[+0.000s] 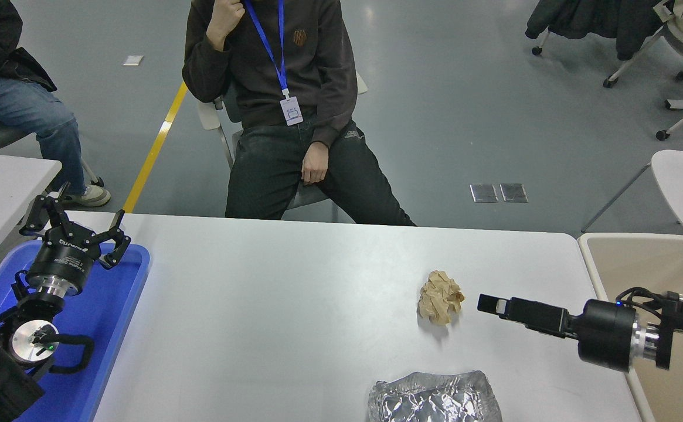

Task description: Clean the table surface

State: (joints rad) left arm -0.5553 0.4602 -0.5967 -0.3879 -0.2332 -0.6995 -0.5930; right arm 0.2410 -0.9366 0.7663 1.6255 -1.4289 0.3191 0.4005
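Note:
The white table surface (288,305) fills the lower half of the head view. A crumpled ball of brown paper (439,297) lies on it right of centre. A crinkled sheet of silver foil (435,400) lies at the front edge below the ball. My right gripper (485,303) reaches in from the right, high above the table, its tip a short gap to the right of the ball and not touching it. It is seen edge-on, so its state does not show. My left gripper (77,221) is parked open above the blue tray (115,305) at the lower left.
A beige bin (640,258) stands off the table's right edge, behind my right arm. A person (282,117) sits at the far side, and another (19,105) at the upper left. A smaller white table (1,181) is at the left.

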